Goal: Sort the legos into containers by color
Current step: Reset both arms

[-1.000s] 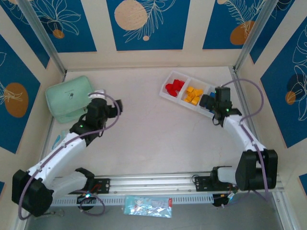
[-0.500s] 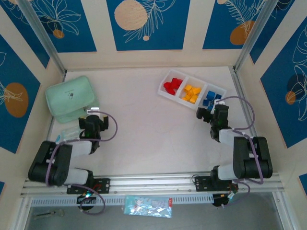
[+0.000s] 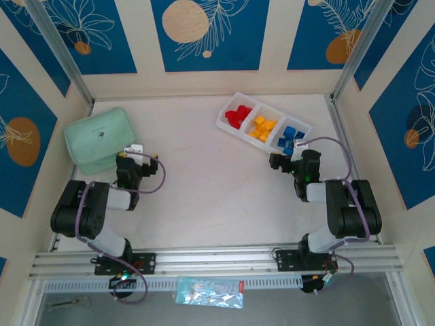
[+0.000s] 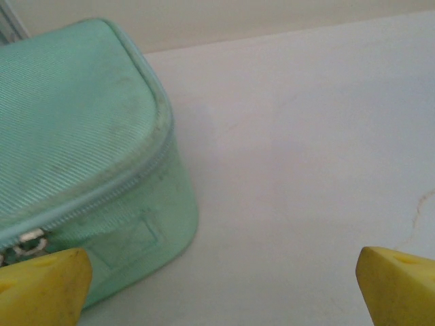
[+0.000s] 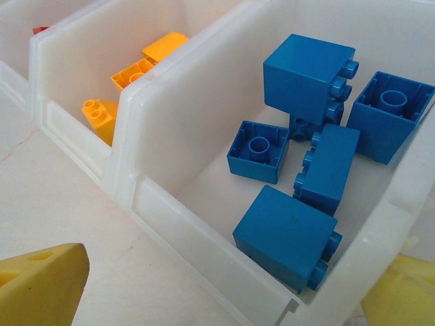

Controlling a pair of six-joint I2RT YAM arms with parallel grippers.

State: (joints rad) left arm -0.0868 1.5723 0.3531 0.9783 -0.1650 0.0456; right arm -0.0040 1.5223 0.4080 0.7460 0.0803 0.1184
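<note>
Since a second earlier, both my arms had folded back toward their bases. The long white plastic three-compartment tray (image 5: 163,204) sat slightly farther left and back than it did then.

Near to far:
- My left gripper (image 4: 217,292) hung over bare pale table (image 3: 204,190), jaws wide, nothing between them. The mint green rounded zip case (image 4: 75,136) was just beside it, not touching.
- My right gripper (image 5: 221,292) was jaws wide and empty, right at the tray's near wall.
- The small blue studded plastic bricks (image 5: 292,234) lay in the nearest compartment.
- The yellow-orange studded bricks (image 5: 129,71) lay in the middle one.
- The red studded bricks (image 3: 238,117) lay in the far one.

I saw no loose brick on the table from above, so I judged the sort done and the step in hand a retreat to park.

To do that well:
- Pull straight back and up from the tray wall.
- Keep the jaws wide so neither finger hooks the rim and drags the tray.
- Keep the left side off the case.
</note>
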